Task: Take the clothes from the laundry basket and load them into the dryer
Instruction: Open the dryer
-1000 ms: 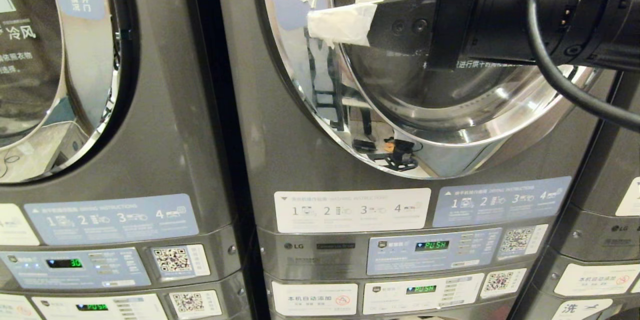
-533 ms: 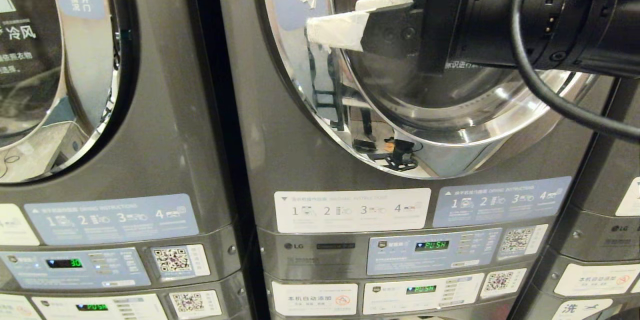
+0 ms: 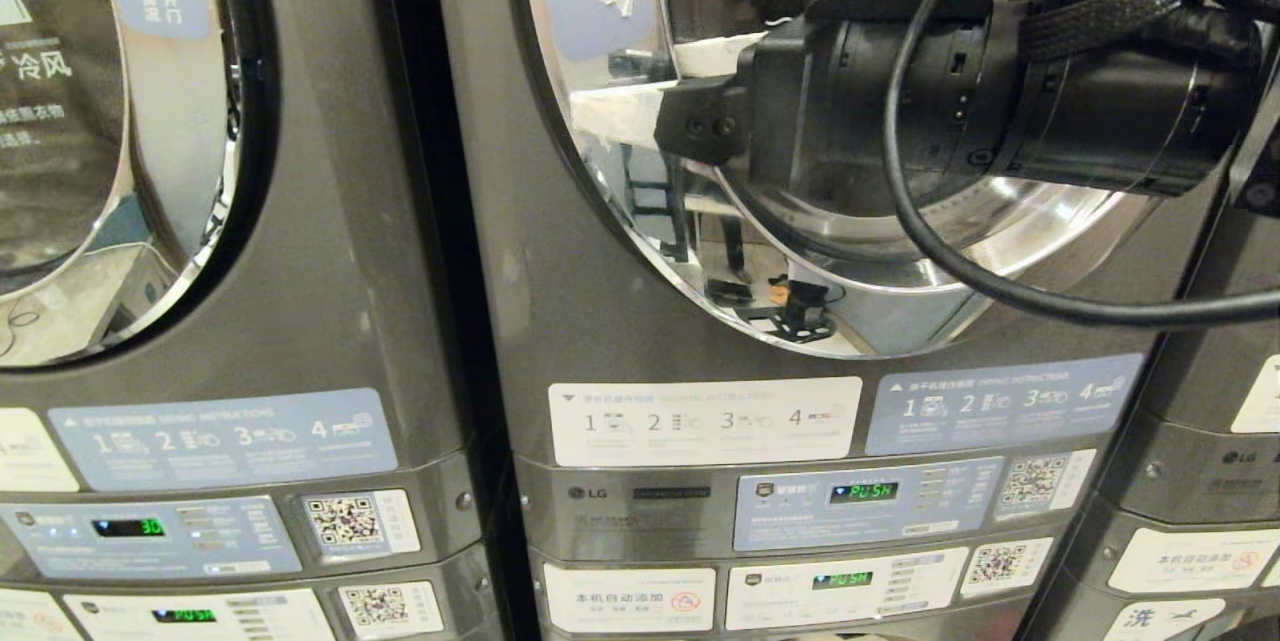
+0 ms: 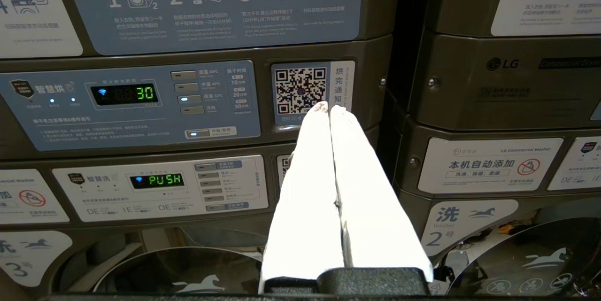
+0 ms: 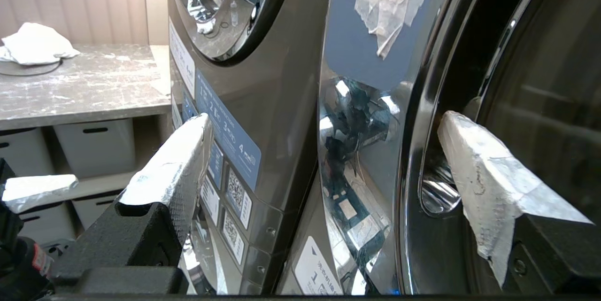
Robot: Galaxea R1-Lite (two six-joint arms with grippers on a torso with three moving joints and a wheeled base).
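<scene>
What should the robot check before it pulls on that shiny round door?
1. Right hand open: ok.
2. Door rim between its fingers: ok, one finger sits on each side of the chrome.
3. Dryer door open for clothes: not ok, it looks closed.
4. Laundry basket within reach: cannot tell, no view shows it.
5. Left hand out of the way: ok, shut and parked low, facing the control panels.
</scene>
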